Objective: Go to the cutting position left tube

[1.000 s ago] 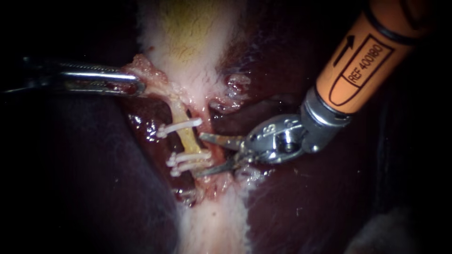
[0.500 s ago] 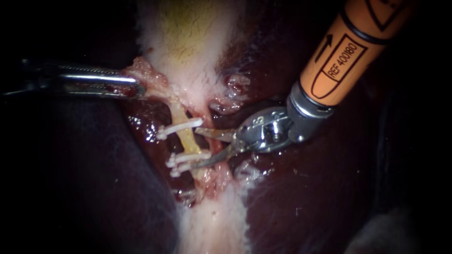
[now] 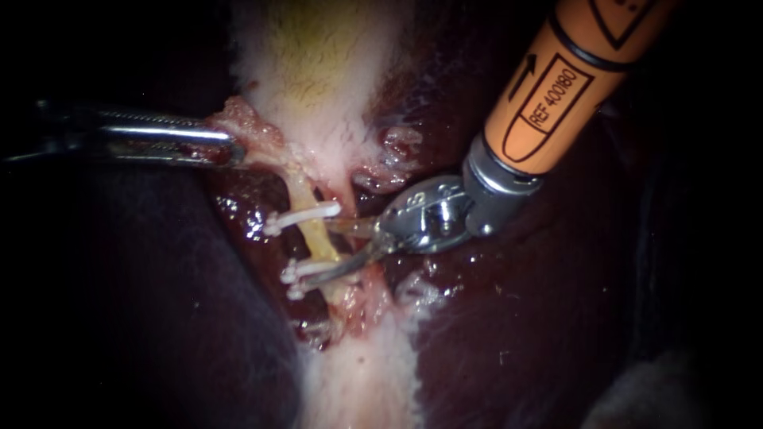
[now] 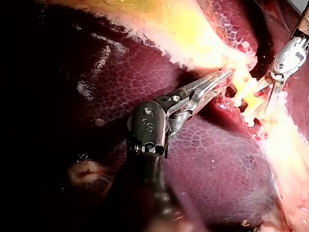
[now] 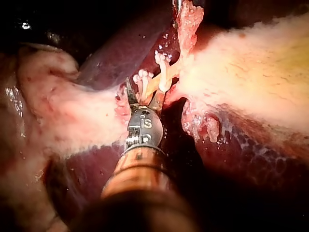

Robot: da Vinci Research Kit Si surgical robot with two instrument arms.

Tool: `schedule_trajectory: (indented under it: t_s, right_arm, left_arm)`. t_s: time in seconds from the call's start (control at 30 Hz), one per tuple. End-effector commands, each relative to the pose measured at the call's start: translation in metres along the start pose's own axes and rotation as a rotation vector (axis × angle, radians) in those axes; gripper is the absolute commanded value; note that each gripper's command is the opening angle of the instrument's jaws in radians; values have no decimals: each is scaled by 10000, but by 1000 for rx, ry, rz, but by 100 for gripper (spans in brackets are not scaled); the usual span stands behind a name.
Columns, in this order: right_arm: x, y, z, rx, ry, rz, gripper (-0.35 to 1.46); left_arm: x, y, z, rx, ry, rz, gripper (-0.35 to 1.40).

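Observation:
The left tube (image 3: 315, 233) is a pale yellow strand with one white clip (image 3: 304, 215) higher on it and two white clips (image 3: 311, 274) lower. My right instrument (image 3: 327, 250), on an orange shaft, holds its two blades open on either side of the tube, between the upper clip and the lower pair. In the right wrist view the open blades (image 5: 143, 98) reach the tube (image 5: 155, 86) just ahead. My left instrument (image 3: 229, 148) is shut on a ragged flap of gallbladder tissue above the tube and holds it to the left; the left wrist view shows that grip (image 4: 218, 79).
The pale gallbladder (image 3: 318, 71) lies above the tubes, and dark liver (image 3: 524, 334) surrounds them on both sides. A thinner pink strand (image 3: 346, 200) runs just right of the yellow tube. White fatty tissue (image 3: 362, 373) continues below the clips.
My right instrument has moved left, and its open blades went from beside the tube to either side of it between the clips. My left instrument and the tissue it holds stayed still.

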Motion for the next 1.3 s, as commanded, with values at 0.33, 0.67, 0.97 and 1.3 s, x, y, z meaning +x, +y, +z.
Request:
schedule_trajectory:
  t_s: [0.33, 0.67, 0.97, 1.3]
  right_arm:
    - [22, -11, 21, 79, 60, -49, 130]
    - [38, 1, 57, 84, 131, 64, 128]
    - [49, 6, 69, 108, 208, 168, 128]
    - [67, -24, 65, 180, 248, 160, 128]
  left_arm:
    - [0, -1, 1, 0, 0, 0, -35]
    - [0, -1, 2, 1, 0, 0, -35]
    - [0, -1, 2, 0, 0, 0, -35]
    - [-1, -2, 1, 0, 0, 1, -35]
